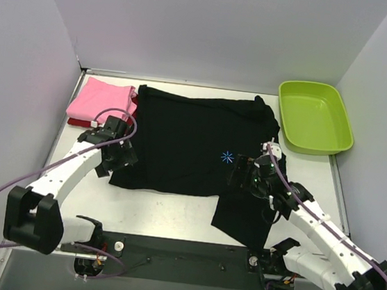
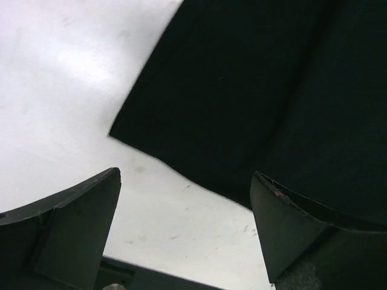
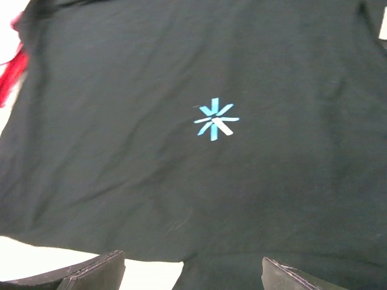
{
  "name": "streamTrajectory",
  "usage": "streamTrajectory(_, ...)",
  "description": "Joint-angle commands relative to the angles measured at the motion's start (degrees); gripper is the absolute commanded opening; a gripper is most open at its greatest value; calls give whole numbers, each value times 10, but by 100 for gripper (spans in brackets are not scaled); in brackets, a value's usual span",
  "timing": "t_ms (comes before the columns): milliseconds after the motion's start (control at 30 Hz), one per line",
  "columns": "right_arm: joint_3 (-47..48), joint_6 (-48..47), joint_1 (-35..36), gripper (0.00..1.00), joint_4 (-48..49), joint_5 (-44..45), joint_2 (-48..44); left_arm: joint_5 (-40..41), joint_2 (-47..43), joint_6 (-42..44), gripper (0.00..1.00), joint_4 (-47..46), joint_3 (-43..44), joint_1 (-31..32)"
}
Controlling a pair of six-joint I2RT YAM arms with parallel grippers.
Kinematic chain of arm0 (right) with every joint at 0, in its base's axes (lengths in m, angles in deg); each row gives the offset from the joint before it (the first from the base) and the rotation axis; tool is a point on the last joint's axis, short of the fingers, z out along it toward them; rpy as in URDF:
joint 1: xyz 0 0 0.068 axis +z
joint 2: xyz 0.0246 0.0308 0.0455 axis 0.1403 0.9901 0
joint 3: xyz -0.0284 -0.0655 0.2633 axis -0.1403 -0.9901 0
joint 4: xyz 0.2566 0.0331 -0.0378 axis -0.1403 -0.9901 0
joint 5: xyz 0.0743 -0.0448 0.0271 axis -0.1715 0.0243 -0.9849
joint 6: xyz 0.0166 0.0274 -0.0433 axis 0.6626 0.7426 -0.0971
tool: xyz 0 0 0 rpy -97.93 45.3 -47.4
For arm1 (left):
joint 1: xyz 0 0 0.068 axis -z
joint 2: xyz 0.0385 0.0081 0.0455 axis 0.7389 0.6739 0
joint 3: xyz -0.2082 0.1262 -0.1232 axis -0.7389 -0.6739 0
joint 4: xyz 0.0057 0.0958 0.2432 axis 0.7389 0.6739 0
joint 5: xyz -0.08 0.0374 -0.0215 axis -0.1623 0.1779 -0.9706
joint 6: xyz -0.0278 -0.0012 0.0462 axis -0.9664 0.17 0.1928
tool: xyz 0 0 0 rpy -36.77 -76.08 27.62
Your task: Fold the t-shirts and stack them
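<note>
Lying flat on the bench (image 1: 172,209), the black t-shirt (image 1: 187,137) bears a blue starburst mark (image 3: 215,118); left pincer (image 2: 184,181) and right pincer (image 3: 193,263) gape wide, gripping nothing.

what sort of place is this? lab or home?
Probably a lab test cell: blank white walls box in a white table, two robot arms bolted at its near edge, black t-shirt and green tub as props.

Black t-shirt (image 3: 181,193) with blue starburst mark (image 3: 215,119) beyond the wide-spread tool (image 3: 193,275); red cloth (image 3: 11,78) at left edge.
</note>
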Motion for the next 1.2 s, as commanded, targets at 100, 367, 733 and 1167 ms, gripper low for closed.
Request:
streamTrajectory(100,38,28,-24,99,-14,35,74,-40,96,20,97,-165,31,20)
streamTrajectory(367,11,35,-74,99,-12,2,104,-45,181,34,98,-205,40,19)
streamTrajectory(733,-35,81,-88,99,-34,-33,125,-14,146,-12,97,-165,-32,22)
streamTrajectory(1167,-77,150,-91,100,-125,3,77,9,17,-87,97,-147,-142,20)
